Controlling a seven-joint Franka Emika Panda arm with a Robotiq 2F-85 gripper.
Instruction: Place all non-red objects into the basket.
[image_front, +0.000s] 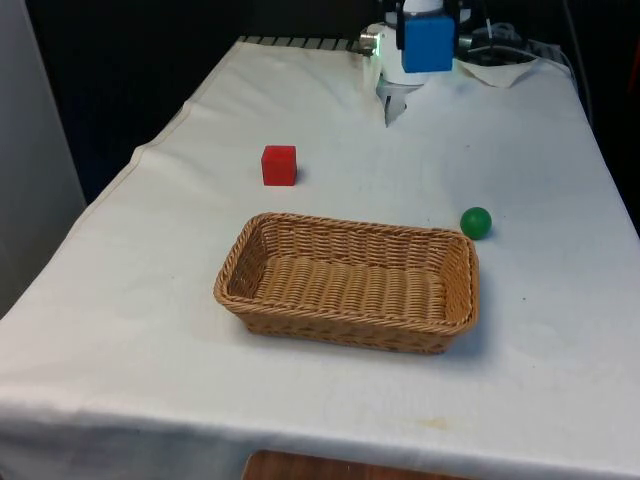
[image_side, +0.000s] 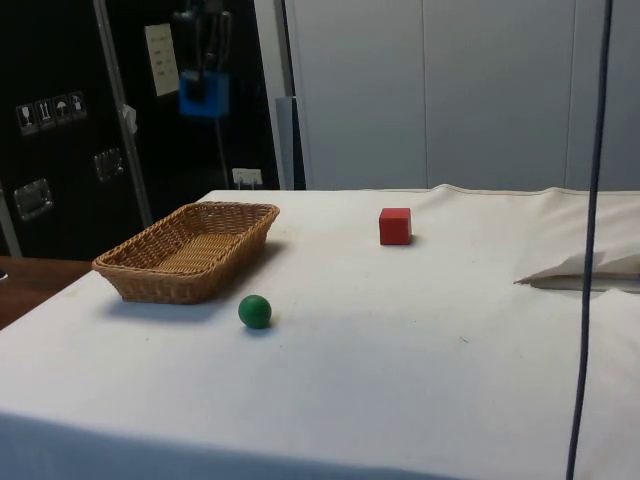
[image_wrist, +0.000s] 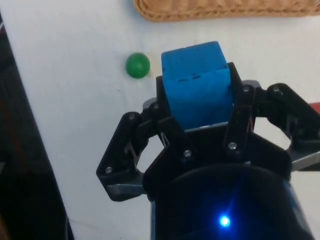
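One blue cube (image_front: 428, 41) sits clenched in the hand (image_wrist: 197, 117), high at the top of the front frame — the basket (image_front: 345, 318) lies well below it, lower centre. The green ball (image_front: 476, 222) waits on the table (image_front: 150, 330) just beside the basket's right corner.

The gripper (image_wrist: 197, 107) is raised well above the table, with its two black fingers (image_wrist: 235, 125) closed against opposite faces of a blue cube (image_wrist: 196, 82). In the front view the gripper (image_front: 428, 25) holds the cube at the far end of the table. In the side view it (image_side: 204, 75) hangs high with the cube clamped beneath.
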